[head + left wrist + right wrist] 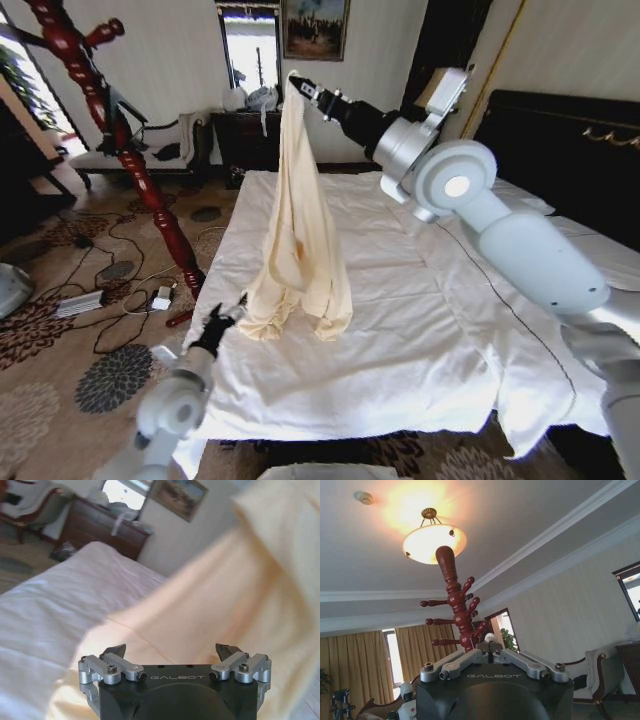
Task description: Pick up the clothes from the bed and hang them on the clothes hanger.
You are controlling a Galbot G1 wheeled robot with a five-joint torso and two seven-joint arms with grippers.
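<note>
1. While the right gripper (297, 84) holds the garment (300, 235) up by its top end, the cloth hangs in a long vertical drape — its lower folds rest bunched on the white duvet of the bed (420, 330) near the foot-side left corner.
2. Right gripper: fingers closed together, pinched on the garment's top edge, raised well above the bed. In the right wrist view the finger links (494, 652) are folded inward and meet at the middle.
3. Left gripper (218, 325): low, at the bed's left edge, just beside the garment's bunched hem. In the left wrist view its fingertips (114, 650) stand wide apart, nothing between them; the cream cloth (215, 595) sits right ahead of it.
4. Key relation: the garment's long axis runs straight down from the right gripper. The tall red wooden coat stand (120, 130) is off to the robot's left, well apart from the cloth, across the carpet.
5. I can see a slim black hanger on the coat stand. The stand's pegged top (454, 600) is in line with the right wrist camera.
6. Judgement: lift is done, hanging is not. The right arm carries the load; the left is nearer the hem and free to steady it.
</note>
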